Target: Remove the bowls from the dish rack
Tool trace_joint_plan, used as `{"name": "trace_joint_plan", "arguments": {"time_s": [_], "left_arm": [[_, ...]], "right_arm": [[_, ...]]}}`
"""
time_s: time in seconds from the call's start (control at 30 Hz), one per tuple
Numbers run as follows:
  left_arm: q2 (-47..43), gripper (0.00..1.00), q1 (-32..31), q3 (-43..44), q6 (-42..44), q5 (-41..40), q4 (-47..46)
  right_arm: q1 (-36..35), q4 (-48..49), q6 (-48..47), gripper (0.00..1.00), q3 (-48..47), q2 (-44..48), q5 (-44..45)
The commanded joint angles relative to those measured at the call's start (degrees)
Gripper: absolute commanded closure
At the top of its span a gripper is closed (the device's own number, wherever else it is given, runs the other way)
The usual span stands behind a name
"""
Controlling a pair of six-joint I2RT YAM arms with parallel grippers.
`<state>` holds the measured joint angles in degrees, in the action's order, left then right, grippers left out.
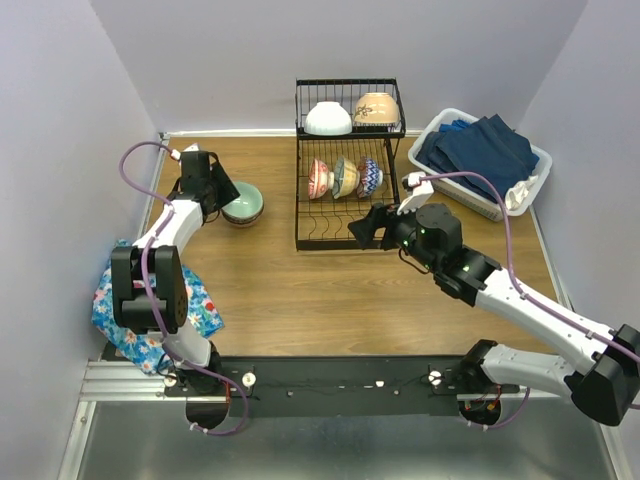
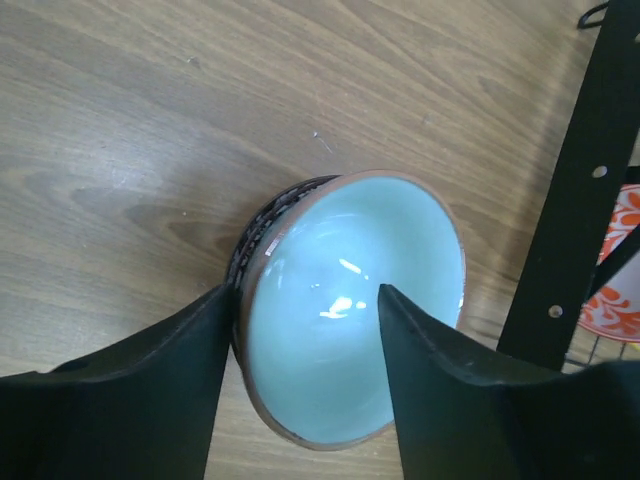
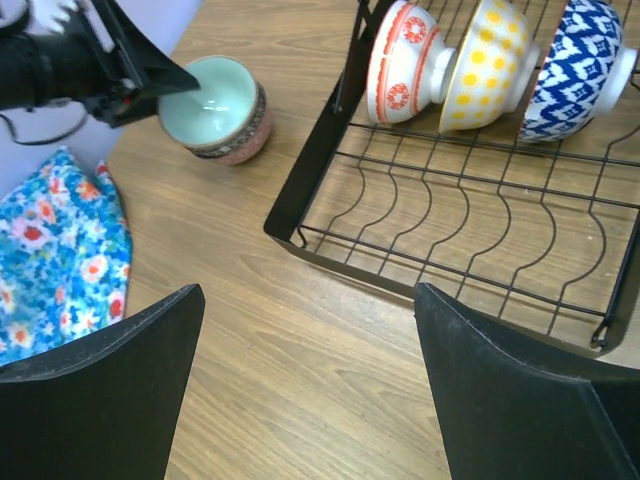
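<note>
Lifting off crooked, the partly open left gripper (image 2: 305, 290) could tip the mint bowl (image 2: 340, 340) left of the dish rack (image 1: 320, 245); the right gripper (image 3: 308, 290), wide open, hovers in front.

1. The right gripper (image 3: 307, 300) hangs over the wooden table (image 3: 300, 390), its two dark fingers (image 3: 110, 390) spread wide with nothing between them.
2. The black wire dish rack (image 3: 322, 130) lies ahead to the right. Three bowls stand on edge in a row at its far side: a red-patterned bowl (image 3: 400, 60), a yellow-dotted bowl (image 3: 490, 55) and a blue zigzag bowl (image 3: 580, 60).
3. A mint-green bowl (image 3: 215, 105) sits upright on the table left of the rack, with the left gripper (image 3: 150, 85) at its rim.
4. A floral cloth (image 3: 55, 250) lies at the left edge.
</note>
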<state>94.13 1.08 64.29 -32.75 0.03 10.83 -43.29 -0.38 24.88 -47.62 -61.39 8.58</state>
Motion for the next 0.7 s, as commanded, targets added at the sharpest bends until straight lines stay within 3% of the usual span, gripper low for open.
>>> {"name": "trace_joint_plan", "arguments": {"time_s": [0.0, 0.17, 0.33, 0.67], "left_arm": [[-5.3, 0.30, 0.3, 0.1, 1.0, -0.6, 2.0], [-9.8, 0.23, 0.3, -2.7, 2.3, -0.6, 3.1], [-14.7, 0.16, 0.1, -6.0, 3.7, -0.4, 4.2], [-27.2, 0.01, -4.2, -17.3, 7.2, -0.1, 5.6]], "right_arm": [[-0.1, -3.9, -2.8, 0.07, -1.2, -1.4, 4.4], [-0.1, -6.5, -3.4, 0.00, -3.8, -4.3, 10.1], [0.7, -6.0, -4.0, 0.00, -6.4, -8.0, 13.9], [12.3, 4.9, -2.9, 0.00, -7.4, -16.5, 5.6]]}}
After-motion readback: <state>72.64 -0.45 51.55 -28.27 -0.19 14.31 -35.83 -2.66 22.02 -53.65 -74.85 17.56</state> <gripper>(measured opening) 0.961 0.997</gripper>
